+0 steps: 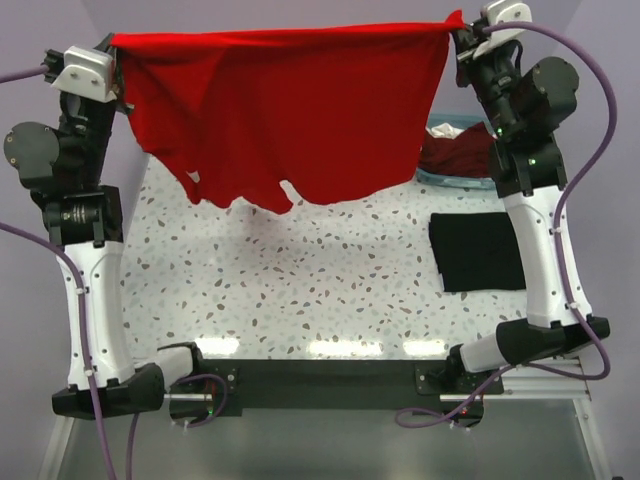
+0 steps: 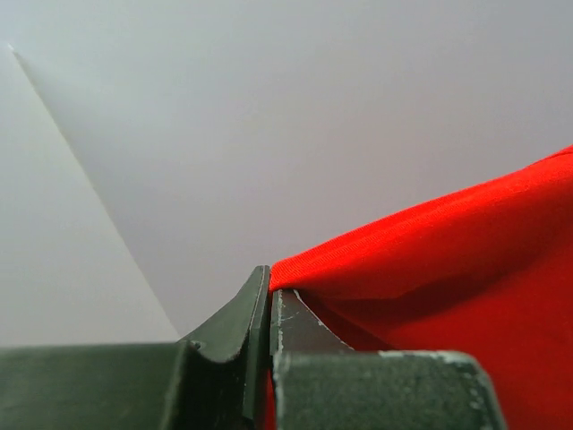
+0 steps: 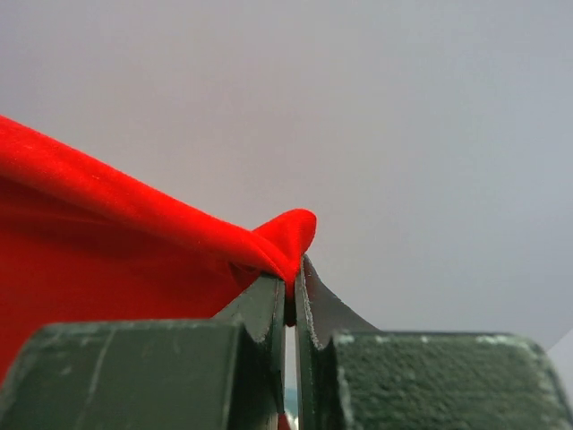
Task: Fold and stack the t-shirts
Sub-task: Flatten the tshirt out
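Observation:
A bright red t-shirt (image 1: 290,110) hangs stretched high above the speckled table, its top edge taut between the two grippers. My left gripper (image 1: 118,45) is shut on its left corner, and red cloth (image 2: 430,269) runs out from the pinched jaws. My right gripper (image 1: 460,30) is shut on the right corner, where a small red fold (image 3: 291,235) pokes above the jaws. The shirt's ragged lower edge dangles over the far part of the table. A folded black t-shirt (image 1: 476,251) lies flat at the right. A dark maroon t-shirt (image 1: 458,156) sits crumpled in the basket.
A light blue basket (image 1: 448,180) stands at the back right, partly hidden by the right arm (image 1: 535,230). The left arm (image 1: 85,250) rises along the table's left edge. Plain pale walls fill both wrist views.

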Controlling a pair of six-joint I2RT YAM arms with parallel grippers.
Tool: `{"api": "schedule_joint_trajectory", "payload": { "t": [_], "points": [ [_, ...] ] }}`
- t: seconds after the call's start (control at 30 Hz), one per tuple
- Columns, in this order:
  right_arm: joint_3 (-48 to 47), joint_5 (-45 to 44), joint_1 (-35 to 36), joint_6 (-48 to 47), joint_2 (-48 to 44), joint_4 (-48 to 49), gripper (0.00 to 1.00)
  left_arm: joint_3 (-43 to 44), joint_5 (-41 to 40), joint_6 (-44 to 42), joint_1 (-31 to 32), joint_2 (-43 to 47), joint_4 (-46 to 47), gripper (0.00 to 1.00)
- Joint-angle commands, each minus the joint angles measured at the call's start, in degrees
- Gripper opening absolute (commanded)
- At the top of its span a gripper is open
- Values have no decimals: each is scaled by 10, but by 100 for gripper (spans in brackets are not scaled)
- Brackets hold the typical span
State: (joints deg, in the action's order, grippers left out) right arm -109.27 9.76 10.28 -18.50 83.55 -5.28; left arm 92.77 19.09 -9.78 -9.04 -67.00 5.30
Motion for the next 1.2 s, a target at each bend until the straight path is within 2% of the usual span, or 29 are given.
{"api": "schedule_joint_trajectory", "payload": {
  "t": [0.0, 0.17, 0.4, 0.6, 0.67, 0.77, 0.87, 0.9, 0.97, 1.0, 1.07, 1.1, 1.13, 1.17],
  "points": [
    [-19, -60, -11, -9, 26, 50, 0, 22, -45, -12, -19, -32, 53, 0],
    [-80, -68, -12, -2, 105, 50, 0, 60, -5, 1, -19, -102, 44, 0],
    [-201, -87, -12, 20, 221, 43, 0, 180, 9, 55, -15, -261, 73, 0],
    [-324, -96, -12, 63, 273, 51, 0, 422, -20, 93, -15, -383, 106, 0],
    [-335, -96, -13, 69, 264, 66, 0, 448, -28, 93, -15, -388, 128, 0],
    [-329, -79, -12, 58, 240, 81, 0, 412, -20, 69, -17, -358, 171, 0],
    [-258, -49, -12, 30, 202, 84, 0, 285, 16, 34, -21, -288, 193, 0],
    [-195, -41, -12, 22, 190, 84, 0, 197, 45, 4, -22, -244, 197, 0],
    [-123, -5, -13, -9, 160, 81, 0, 102, 93, -50, -23, -194, 186, 0],
    [-48, 7, -12, -17, 129, 68, 0, 9, 126, -99, -23, -145, 168, 0],
    [19, 63, -12, -54, 100, 26, 0, -67, 155, -154, -22, -101, 114, 0],
    [90, 85, -12, -63, 67, -10, 0, -119, 185, -224, -22, -66, 24, 1],
    [122, 102, -12, -76, 54, -32, 0, -141, 193, -245, -22, -50, -19, 4],
    [152, 132, -11, -109, 38, -59, 0, -158, 224, -313, -22, -27, -79, 6]
  ]
}}
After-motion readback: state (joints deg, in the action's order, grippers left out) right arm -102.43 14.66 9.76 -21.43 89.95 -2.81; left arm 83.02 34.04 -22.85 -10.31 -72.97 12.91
